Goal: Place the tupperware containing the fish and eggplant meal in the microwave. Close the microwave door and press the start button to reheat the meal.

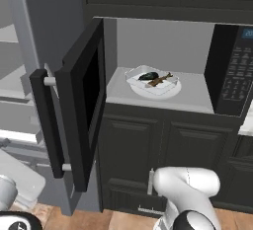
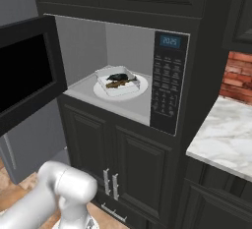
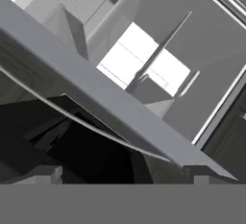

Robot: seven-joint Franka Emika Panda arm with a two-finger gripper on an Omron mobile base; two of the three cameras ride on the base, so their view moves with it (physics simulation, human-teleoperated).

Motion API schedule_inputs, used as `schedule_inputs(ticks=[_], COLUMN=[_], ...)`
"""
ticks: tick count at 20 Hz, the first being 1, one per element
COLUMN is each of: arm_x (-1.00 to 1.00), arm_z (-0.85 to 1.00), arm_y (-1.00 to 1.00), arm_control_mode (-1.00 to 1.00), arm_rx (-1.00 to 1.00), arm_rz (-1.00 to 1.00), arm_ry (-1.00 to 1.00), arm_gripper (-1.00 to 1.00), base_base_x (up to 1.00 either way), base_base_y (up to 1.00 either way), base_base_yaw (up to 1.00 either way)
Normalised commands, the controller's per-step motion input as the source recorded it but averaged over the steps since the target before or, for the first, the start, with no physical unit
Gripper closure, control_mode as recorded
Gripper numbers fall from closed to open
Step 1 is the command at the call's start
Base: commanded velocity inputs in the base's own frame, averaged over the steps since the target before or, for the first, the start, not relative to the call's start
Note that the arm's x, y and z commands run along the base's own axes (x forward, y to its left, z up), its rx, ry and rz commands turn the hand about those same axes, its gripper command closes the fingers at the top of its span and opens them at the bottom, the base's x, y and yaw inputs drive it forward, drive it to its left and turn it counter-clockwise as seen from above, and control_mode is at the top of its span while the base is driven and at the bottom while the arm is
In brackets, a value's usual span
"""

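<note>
The microwave [image 1: 232, 71] [image 2: 169, 80] stands open, and its pale grey inside is in plain sight. The tupperware [image 1: 152, 81] [image 2: 118, 79] rests inside on a white round plate [image 1: 170, 90]. It holds the fish and eggplant meal [image 1: 157, 78] [image 2: 118, 78], dark green and brown lumps. The microwave door [image 1: 81, 105] [image 2: 24, 75] is swung out to the left, its black bar handle [image 1: 45, 120] facing the room. My gripper [image 3: 124, 177] is open with nothing between its fingertips, which stand wide apart at the bottom of the hand view. It faces slanted grey panels and the black microwave door.
An open grey fridge [image 1: 15, 76] with white shelves [image 3: 144, 59] stands left of the door. Dark cabinets [image 1: 163, 150] sit below and above the microwave. A marble counter [image 2: 226, 134] and a brick wall [image 2: 238, 78] lie to the right. My white arm [image 1: 188, 184] sits low in front.
</note>
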Motion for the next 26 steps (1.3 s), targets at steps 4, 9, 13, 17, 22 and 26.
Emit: schedule_inputs(ticks=[4,9,13,17,22,26], arm_x=[0.47,0.38,0.16,0.00,0.01,0.04], arm_z=[0.00,0.00,0.00,0.06,0.23,0.21], arm_y=[-0.03,-0.46,-0.84,-0.97,-1.00,-1.00], arm_control_mode=[-1.00,-1.00,-1.00,-1.00,-1.00,-1.00], arm_rx=[0.00,0.04,0.07,0.09,0.15,0.22], arm_rz=[0.02,0.03,0.01,0.00,0.00,0.01], arm_ry=[0.02,0.01,0.08,0.13,0.15,0.14], arm_gripper=[-1.00,-1.00,-1.00,-1.00,-1.00,-1.00], base_base_x=[0.00,0.00,0.00,0.00,0.00,0.00], base_base_y=[0.00,0.00,0.00,0.00,0.00,0.00], base_base_yaw=[0.00,0.00,0.00,0.00,0.00,0.00])
